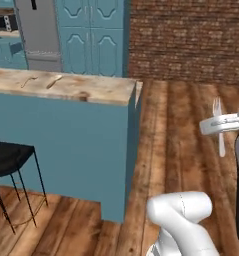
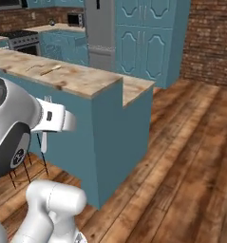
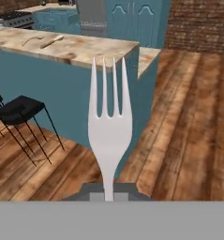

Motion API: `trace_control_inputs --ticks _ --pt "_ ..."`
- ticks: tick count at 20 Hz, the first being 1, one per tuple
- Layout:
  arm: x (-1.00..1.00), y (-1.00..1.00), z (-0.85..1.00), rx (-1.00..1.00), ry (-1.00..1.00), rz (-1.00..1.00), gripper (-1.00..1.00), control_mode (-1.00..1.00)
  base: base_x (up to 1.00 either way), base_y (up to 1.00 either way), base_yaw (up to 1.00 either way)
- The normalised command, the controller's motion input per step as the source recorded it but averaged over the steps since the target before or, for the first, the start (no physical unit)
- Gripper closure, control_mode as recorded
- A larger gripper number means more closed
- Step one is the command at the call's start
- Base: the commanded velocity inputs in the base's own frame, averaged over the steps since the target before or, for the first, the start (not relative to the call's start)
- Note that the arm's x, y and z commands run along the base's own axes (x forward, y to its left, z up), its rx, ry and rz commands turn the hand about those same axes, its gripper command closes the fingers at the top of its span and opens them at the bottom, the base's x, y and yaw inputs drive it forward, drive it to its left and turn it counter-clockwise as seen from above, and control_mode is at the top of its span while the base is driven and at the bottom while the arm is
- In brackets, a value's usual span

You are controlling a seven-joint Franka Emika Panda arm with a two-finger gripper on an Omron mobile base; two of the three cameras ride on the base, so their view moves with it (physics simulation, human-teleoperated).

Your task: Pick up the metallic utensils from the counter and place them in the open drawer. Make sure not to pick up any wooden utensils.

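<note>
My claw [image 3: 109, 193] is clenched on the neck of a white fork [image 3: 109, 122], and in the hand view its four tines stand straight up in front of me, pointing toward the counter [image 3: 80, 50]. From the left base view the fork [image 1: 218, 125] stands upright in my hand out over the wooden floor [image 1: 181, 130], well to the right of the counter's end and apart from it. In the right base view its tines [image 2: 47, 99] poke up just above my white wrist and the handle hangs down below it. The counter is a beige marbled slab [image 1: 81, 87] on a teal-blue base [image 1: 66, 145]. Two more utensils lie on the slab, well apart from me: a thin curved piece [image 1: 28, 80] and just beside it a pale straight one [image 1: 54, 81]; both are too small for me to tell their material. A black stool [image 1: 10, 156] stands on the floor against the near face of the teal base. Behind the counter are tall teal cabinets [image 1: 91, 35], a grey refrigerator [image 1: 38, 32], and a brick wall [image 1: 191, 37].
</note>
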Motion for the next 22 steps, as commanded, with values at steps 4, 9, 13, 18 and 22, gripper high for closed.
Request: trace_control_inputs --ticks 4,9,13,18,22 --pt "0.00 0.00 0.00 0.00 0.00 0.00 1.00 1.00 0.09 -1.00 0.51" --pt "0.00 0.00 0.00 0.00 0.00 0.00 1.00 1.00 0.21 -1.00 0.46" --pt "0.00 0.00 0.00 0.00 0.00 0.00 1.00 1.00 0.70 -1.00 0.37" --pt "0.00 0.00 0.00 0.00 0.00 0.00 1.00 1.00 0.70 -1.00 0.29" --pt "0.00 0.00 0.00 0.00 0.00 0.00 1.00 1.00 0.63 -1.00 0.25"
